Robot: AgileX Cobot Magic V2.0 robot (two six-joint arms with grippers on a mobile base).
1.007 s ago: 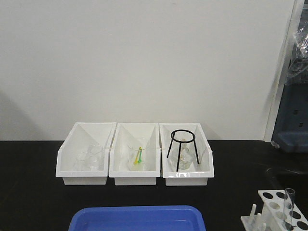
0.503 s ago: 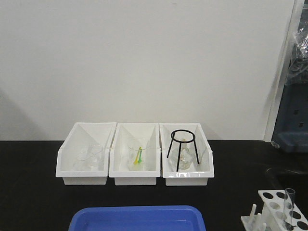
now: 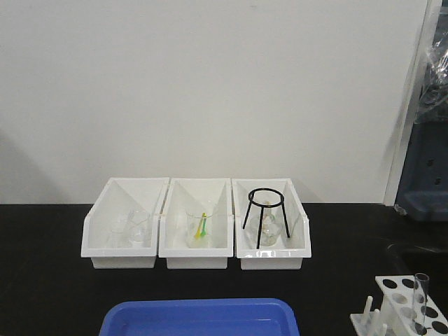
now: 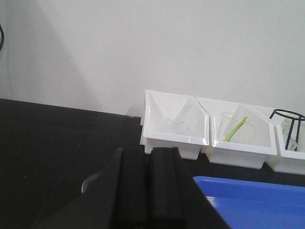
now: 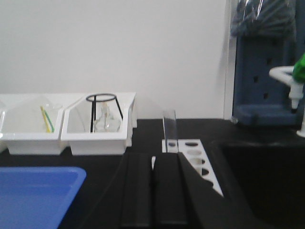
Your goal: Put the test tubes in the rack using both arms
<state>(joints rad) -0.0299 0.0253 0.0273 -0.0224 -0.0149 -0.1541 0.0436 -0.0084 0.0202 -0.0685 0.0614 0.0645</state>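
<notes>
One test tube stands upright in a hole of the white rack, at the lower right corner of the black table in the front view. The rack is cut off by the frame edge there, so its near rows and some pegs are not visible. In the right wrist view the same tube rises from the far end of the rack, just behind the right gripper, and the nearer part of the rack is hidden by the gripper body. The two fingers of the right gripper lie close together with only a thin slit between them, and nothing is held. The left gripper also shows its fingers pressed together with nothing between them; their base is cut by the lower edge.

Farther out, a blue tray is at the near edge, only partly in view. Behind it three white bins stand in a row; the glassware inside is hard to make out, beside a black wire tripod in the right one.

Compared with one second ago, the front view shows nothing moved: tube, rack, tray and bins keep their places.
</notes>
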